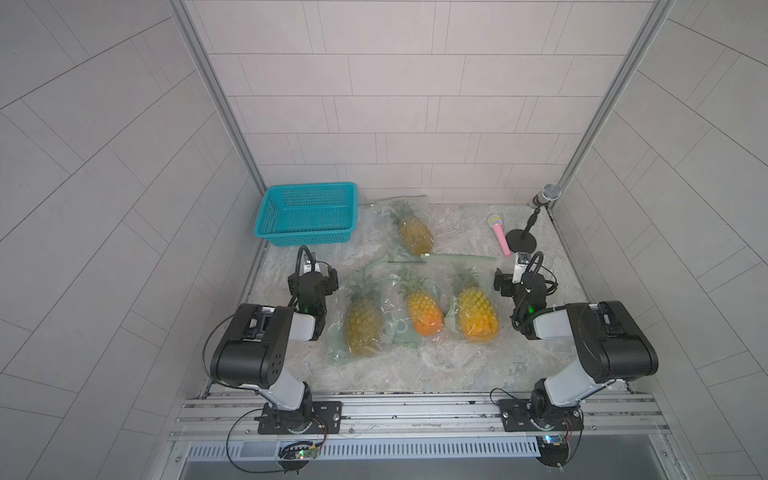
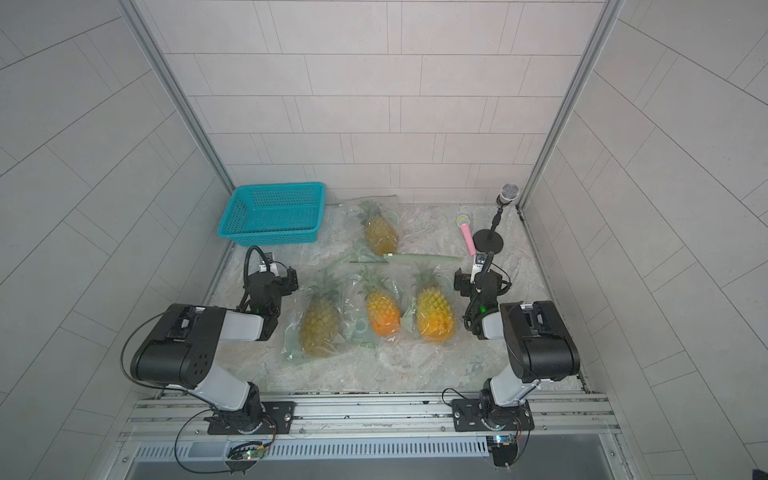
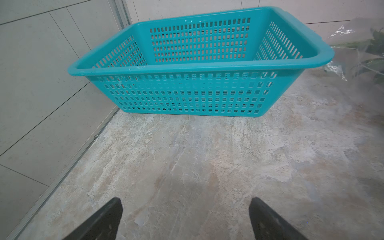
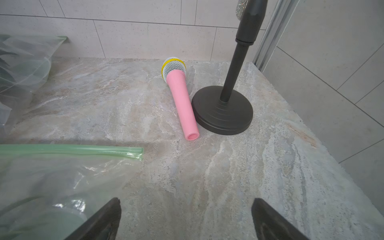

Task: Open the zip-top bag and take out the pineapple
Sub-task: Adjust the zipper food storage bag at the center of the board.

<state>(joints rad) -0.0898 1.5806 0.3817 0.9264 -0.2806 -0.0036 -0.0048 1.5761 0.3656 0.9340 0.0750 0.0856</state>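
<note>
1. Grey marbled stone table (image 1: 457,365), flat and hard.
2. Teal holey plastic basket (image 3: 187,68), straight ahead of the left gripper (image 3: 186,200); spread wide, holding nothing.
3. Clear crinkly zip-top bag (image 4: 62,176) just beside the right gripper (image 4: 186,201), the nearer one; also wide, holding nothing.
4. Bumpy yellow pineapple (image 1: 477,313) inside, leaves toward the back wall.
5. Thin green zip strip (image 4: 72,150), lying sideways just ahead.

Grey tiled walls (image 1: 415,104); marbled tabletop (image 1: 457,365), seemingly stone.

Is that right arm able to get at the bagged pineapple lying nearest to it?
Probably yes. The right tool is open and empty, the bagged pineapple lies beside it, and nothing stands between them; the pink microphone lies farther back.
</note>
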